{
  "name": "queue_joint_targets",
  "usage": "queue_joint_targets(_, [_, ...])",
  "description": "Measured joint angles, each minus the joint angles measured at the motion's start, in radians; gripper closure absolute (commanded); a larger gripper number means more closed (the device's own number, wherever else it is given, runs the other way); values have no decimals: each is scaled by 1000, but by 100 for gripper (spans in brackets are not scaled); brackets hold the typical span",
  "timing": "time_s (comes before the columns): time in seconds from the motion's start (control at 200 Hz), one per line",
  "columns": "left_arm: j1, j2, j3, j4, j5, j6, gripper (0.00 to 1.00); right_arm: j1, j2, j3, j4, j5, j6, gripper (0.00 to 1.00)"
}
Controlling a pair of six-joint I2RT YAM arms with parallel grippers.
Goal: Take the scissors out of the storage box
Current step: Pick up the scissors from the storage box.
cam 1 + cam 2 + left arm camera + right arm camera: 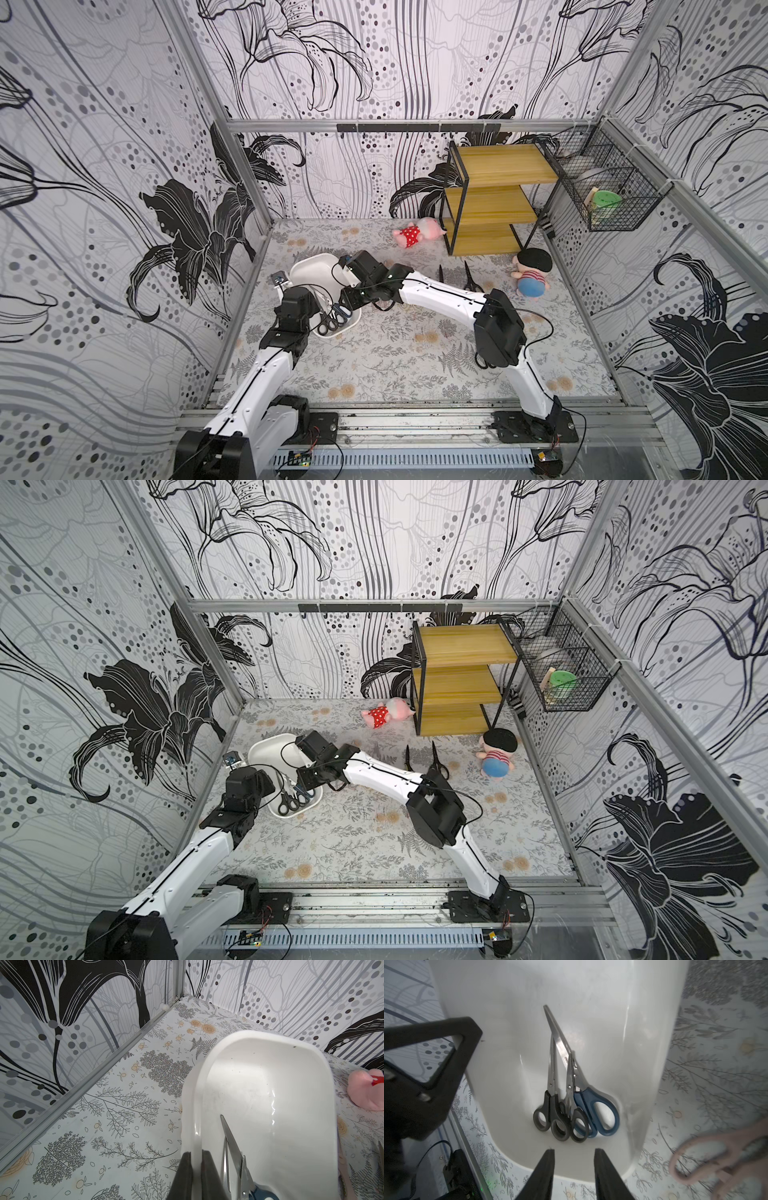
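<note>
The white storage box [316, 259] [270, 746] lies at the table's left side, seemingly tipped with its far end raised. My left gripper [196, 1152] is shut on its long rim [193, 1105]. Three pairs of scissors lie bunched at the box's near end [332, 318] [295, 798]: a dark blue pair [593, 1109] and two black pairs [550, 1109] [577, 1124]. My right gripper [574, 1150] [352, 301] hovers over that end, open, with nothing between its fingers. Pinkish-beige scissors [708, 1157] lie on the table beside the box. More pairs [440, 274] [471, 280] lie farther right.
A wooden shelf unit [494, 199] stands at the back right, with a pink plush [417, 232] to its left and a black-haired doll [532, 274] in front. A black wire basket [611, 195] hangs on the right wall. The left wall rail [104, 1072] runs close beside the box.
</note>
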Motion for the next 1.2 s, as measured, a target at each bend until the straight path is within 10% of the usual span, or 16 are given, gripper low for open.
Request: queue_joint_targets(1.201, [0,21,0,-4,-24,-36,100,19,223,143,-35,-117,-24,72])
